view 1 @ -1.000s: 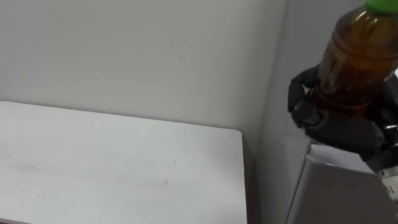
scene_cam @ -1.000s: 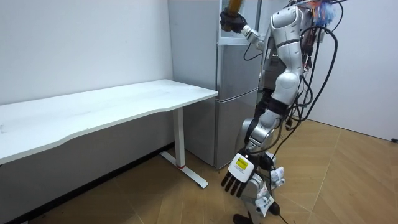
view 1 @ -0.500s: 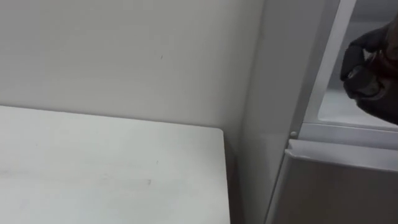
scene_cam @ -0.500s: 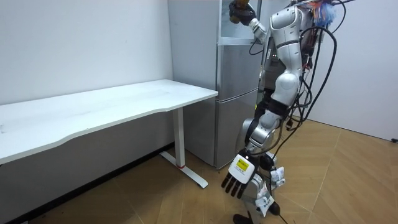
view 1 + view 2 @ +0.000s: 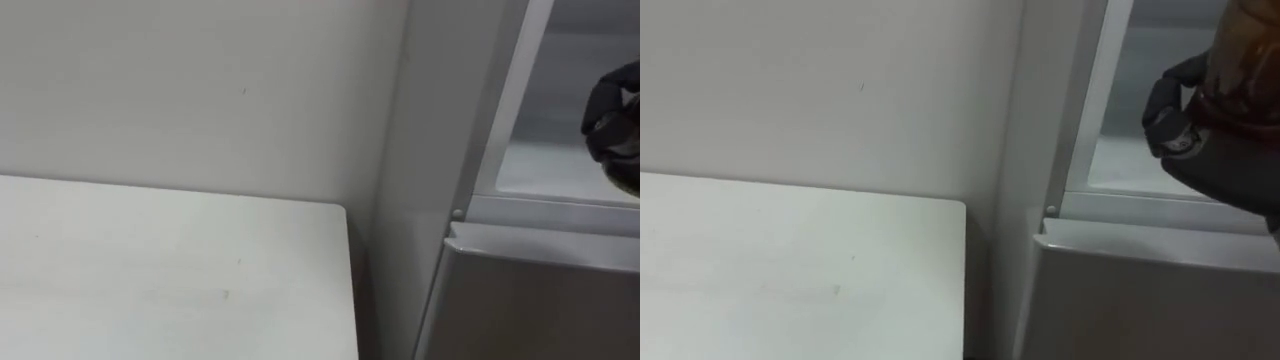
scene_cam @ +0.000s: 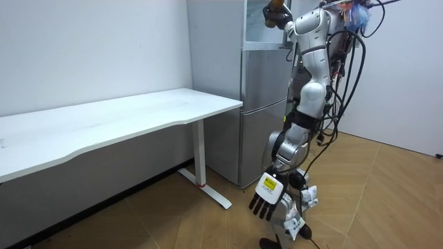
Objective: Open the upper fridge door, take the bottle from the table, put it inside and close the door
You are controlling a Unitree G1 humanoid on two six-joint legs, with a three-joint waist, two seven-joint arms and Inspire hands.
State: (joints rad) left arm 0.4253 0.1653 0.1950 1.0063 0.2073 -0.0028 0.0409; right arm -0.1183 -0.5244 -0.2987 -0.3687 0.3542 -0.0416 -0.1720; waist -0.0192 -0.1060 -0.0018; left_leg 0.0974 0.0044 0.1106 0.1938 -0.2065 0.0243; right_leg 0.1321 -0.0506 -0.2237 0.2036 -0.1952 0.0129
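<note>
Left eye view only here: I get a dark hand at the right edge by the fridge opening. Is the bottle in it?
Observer: Yes. In the right eye view the right hand has its fingers curled round an amber bottle.
Operator: Is it inside the fridge?
Observer: The room view puts the hand and bottle up at the fridge's open upper compartment, right at the opening. I can't tell how far in.
Operator: And the other arm?
Observer: The left hand hangs low at the robot's side in the room view, fingers straight, holding nothing.
</note>
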